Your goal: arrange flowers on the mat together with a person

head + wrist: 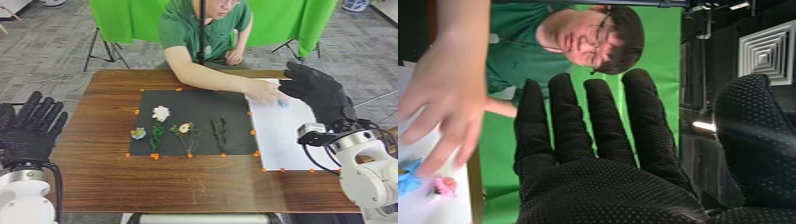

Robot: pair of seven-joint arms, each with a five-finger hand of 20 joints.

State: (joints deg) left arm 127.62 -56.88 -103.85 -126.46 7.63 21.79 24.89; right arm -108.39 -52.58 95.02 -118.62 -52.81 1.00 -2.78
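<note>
In the head view a black mat (191, 135) holds a white flower (161, 113) on a green stem, a small blue flower (139, 133), a cream flower (185, 128) with thin stems, and a green sprig (219, 134). My right hand (313, 92) is over the white sheet's far right part, open and holding nothing. My left hand (32, 127) is held open in the air beyond the table's left edge. A person's hand (264, 92) is over the white sheet by a blue flower. In the right wrist view my right hand (607, 187) has straight fingers; near the person's hand lie a blue flower (409, 176) and a pink flower (445, 186).
A white sheet (298, 142) lies right of the mat, well beneath my right hand. Orange markers (155, 156) line the mat's and sheet's edges. The person's forearm (213, 80) crosses the far edge of the brown table (98, 185).
</note>
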